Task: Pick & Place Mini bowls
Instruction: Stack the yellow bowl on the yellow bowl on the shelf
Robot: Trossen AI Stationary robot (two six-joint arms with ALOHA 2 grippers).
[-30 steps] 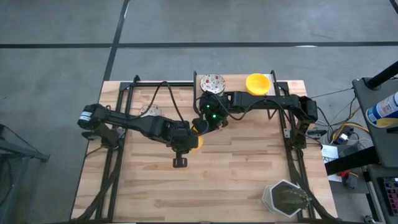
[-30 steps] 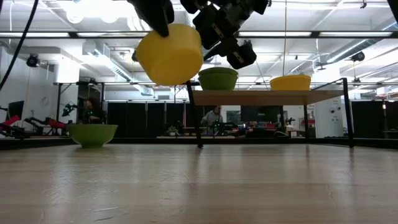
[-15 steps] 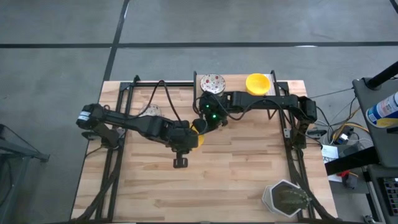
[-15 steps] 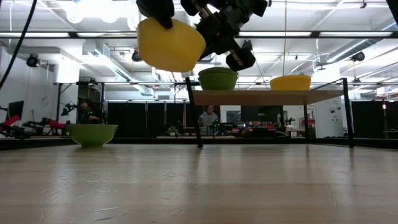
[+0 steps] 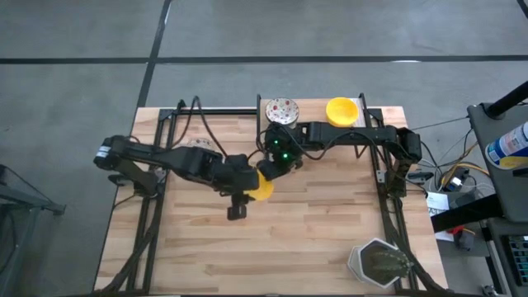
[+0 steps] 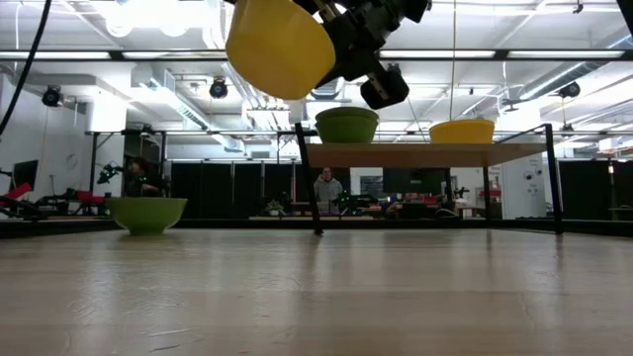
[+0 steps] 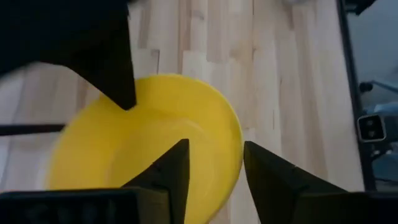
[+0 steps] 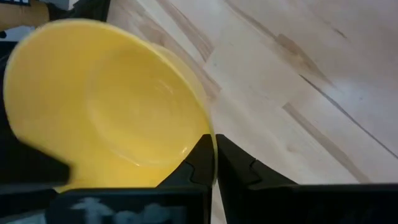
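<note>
Near the middle of the table (image 5: 313,239) a mini bowl (image 5: 261,187) hangs in the air above the boards, with the left gripper (image 5: 250,181) on its left side and the right gripper (image 5: 269,167) on its right, both at its rim. Behind them, on a raised shelf (image 6: 425,153) at the table's far edge, stand two more bowls side by side: one (image 5: 281,110) straight behind the right gripper, the other (image 5: 341,110) to its right. A fourth bowl (image 5: 199,146) sits on the table to the left, partly under the left arm. A plant pot (image 5: 378,262) stands at the near right corner, well apart from the rest
</note>
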